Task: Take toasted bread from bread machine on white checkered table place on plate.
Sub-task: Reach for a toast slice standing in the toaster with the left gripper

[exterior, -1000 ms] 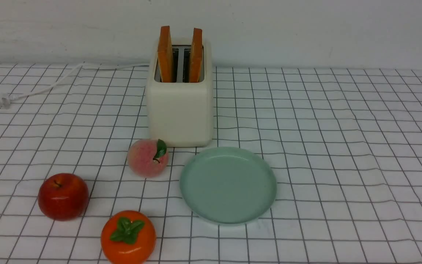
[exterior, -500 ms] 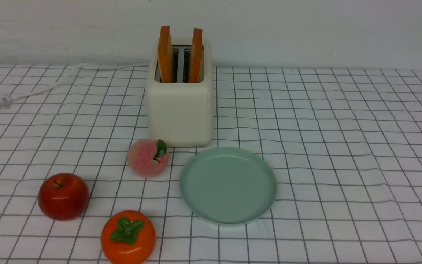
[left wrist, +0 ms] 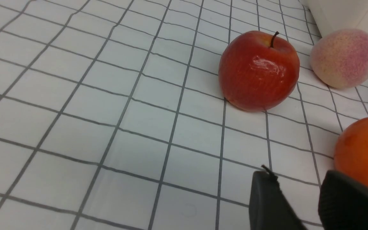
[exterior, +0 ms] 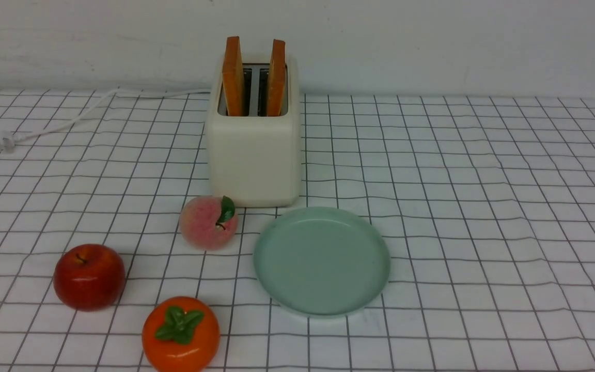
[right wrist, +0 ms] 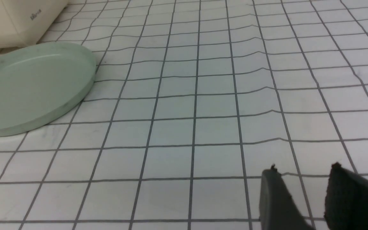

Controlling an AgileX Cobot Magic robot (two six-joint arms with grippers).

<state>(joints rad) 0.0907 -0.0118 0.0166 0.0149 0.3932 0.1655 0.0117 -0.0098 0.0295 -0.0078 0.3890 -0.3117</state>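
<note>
Upright, browned toast slices (exterior: 233, 77), orange-brown crusts, both pincers (left wrist: 294, 195) parted, holding nothing

Soft, even indoor light here, a bit dim — the wall (exterior: 432, 46) looks greyish, shadows are faint. A small glare sits on the red apple (left wrist: 259, 70) — and the dark gripper fingers (right wrist: 276, 198) look blurred.

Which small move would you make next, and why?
I'd probably ease the right gripper, fingers open and holding nothing, toward the cream-white two-slot toaster. Both golden-brown toast slices, the left and the right, stand well proud of its slots, and the round pale-green plate waits bare in front.
</note>
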